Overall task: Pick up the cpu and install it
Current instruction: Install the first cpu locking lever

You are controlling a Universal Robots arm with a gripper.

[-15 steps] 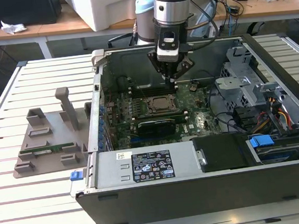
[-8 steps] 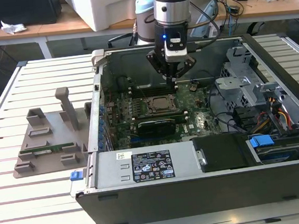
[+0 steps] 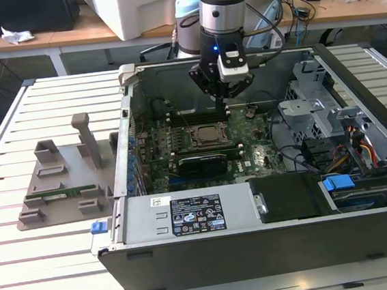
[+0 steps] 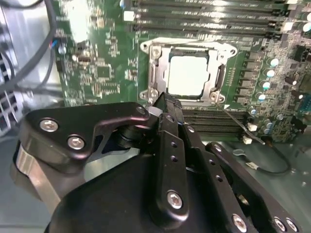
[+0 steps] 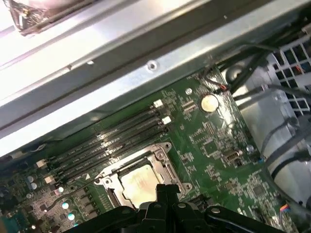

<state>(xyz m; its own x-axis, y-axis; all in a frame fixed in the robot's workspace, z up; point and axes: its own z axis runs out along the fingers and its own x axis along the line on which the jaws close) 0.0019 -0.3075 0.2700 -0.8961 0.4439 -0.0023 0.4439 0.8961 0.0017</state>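
Tool [image 4: 167, 104] is hovering clenched, holding nothing; cpu [image 4: 187, 75] is sitting in socket [image 4: 146, 47] just beyond its tips.

Gripper [image 4: 165, 104] body hides the cpu [image 5: 138, 187] socket's near edge in both wrist views; fingertip gap unclear; grey case [image 3: 258, 248] cut at exterior view's right.
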